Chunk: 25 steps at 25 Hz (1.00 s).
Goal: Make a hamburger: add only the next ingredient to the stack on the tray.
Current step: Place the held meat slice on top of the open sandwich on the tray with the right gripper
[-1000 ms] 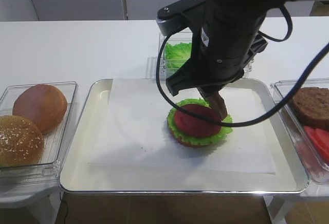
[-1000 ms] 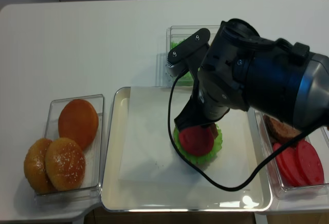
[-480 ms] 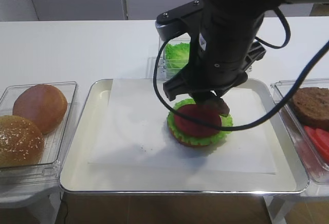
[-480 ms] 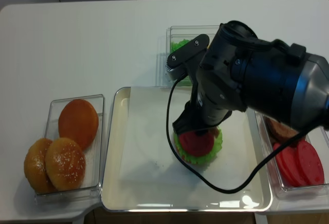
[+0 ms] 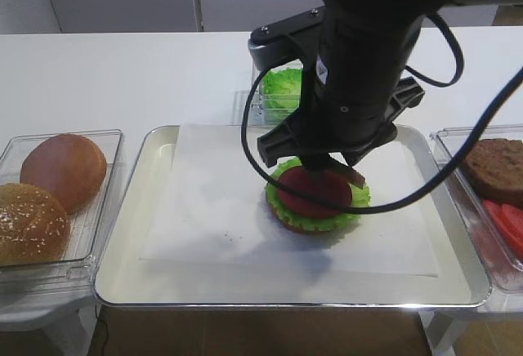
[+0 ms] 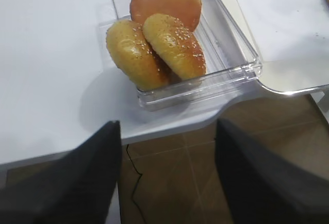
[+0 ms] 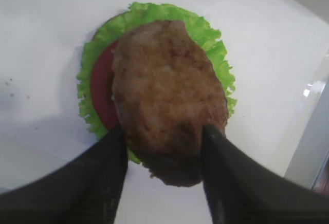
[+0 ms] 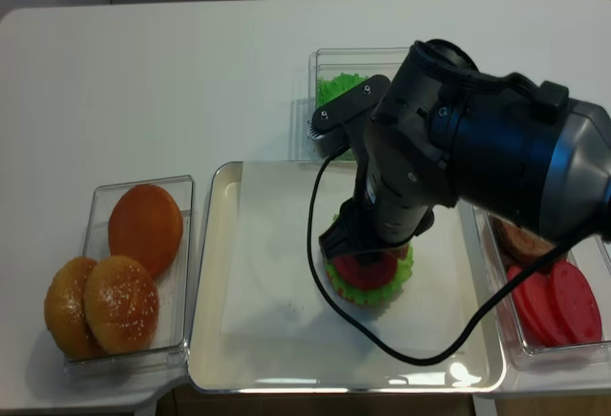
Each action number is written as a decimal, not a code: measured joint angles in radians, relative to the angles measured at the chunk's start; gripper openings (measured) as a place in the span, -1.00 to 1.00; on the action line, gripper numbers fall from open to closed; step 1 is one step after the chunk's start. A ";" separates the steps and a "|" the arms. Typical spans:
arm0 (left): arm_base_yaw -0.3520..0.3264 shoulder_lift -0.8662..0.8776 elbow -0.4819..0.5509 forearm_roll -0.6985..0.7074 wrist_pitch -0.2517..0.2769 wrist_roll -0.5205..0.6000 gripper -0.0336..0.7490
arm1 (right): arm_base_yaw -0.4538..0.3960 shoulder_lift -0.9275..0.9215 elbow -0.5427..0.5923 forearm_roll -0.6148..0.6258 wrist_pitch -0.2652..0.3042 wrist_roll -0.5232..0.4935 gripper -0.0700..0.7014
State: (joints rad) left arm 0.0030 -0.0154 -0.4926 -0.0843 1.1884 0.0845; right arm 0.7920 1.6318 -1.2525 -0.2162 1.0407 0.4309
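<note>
The stack [image 5: 315, 202] of bun base, green lettuce and red tomato sits right of centre on the paper-lined tray [image 5: 131, 278]. My right gripper [image 7: 164, 130] hovers just above it, jaws apart. The brown meat patty [image 7: 167, 98] lies tilted over the tomato slice [image 7: 102, 88] and lettuce [image 7: 213, 47]. Its near end sits between my two black fingers [image 7: 110, 154] and touches them. From outside, only the patty's edge [image 5: 350, 175] shows under the arm. My left gripper [image 6: 169, 175] is open and empty, off the table's front edge, over the floor.
A clear box of domed buns [image 5: 64, 170] stands left of the tray, also in the left wrist view [image 6: 164, 44]. A lettuce box [image 5: 282, 86] is behind the tray. At right, another box holds a patty [image 5: 497, 168] and tomato slices [image 5: 508, 224].
The right jaws have spread. The patty, which hung upright beside the stack, has tipped down over the tomato. The left arm has not moved.
</note>
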 joint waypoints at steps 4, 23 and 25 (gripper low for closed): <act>0.000 0.000 0.000 0.000 0.000 0.000 0.18 | 0.000 0.000 0.000 0.019 0.003 0.000 0.31; 0.000 0.000 0.000 0.000 0.000 0.000 0.18 | -0.175 -0.058 0.000 0.292 0.005 -0.295 0.67; 0.000 0.000 0.000 0.000 0.000 0.000 0.18 | -0.258 -0.090 0.000 0.337 0.012 -0.343 0.67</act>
State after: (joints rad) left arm 0.0030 -0.0154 -0.4926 -0.0843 1.1884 0.0845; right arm 0.5343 1.5421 -1.2525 0.1210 1.0532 0.0877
